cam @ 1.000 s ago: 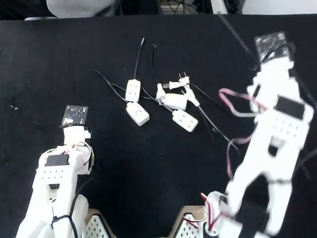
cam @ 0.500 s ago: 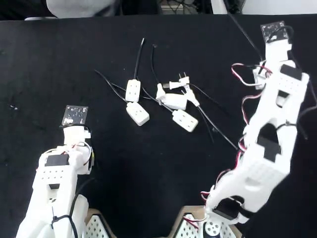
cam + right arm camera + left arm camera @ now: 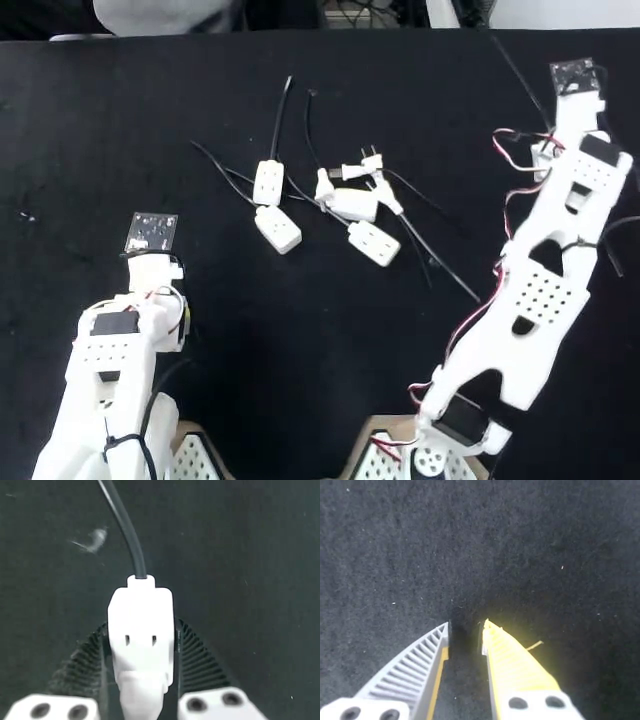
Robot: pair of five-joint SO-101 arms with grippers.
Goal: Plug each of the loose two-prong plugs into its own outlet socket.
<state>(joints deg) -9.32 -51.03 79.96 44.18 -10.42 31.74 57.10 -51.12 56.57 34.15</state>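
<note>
a black cloth [image 3: 90,120] covers the table; a wisp of lint [image 3: 95,539] lies on it.

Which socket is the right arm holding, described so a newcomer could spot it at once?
On the black table, follow the right arm out toward the far right corner. Its gripper clamps a white socket with two slots and a black cord leaving its end. The other sockets lie loose in the middle of the table; this one alone is held.
</note>
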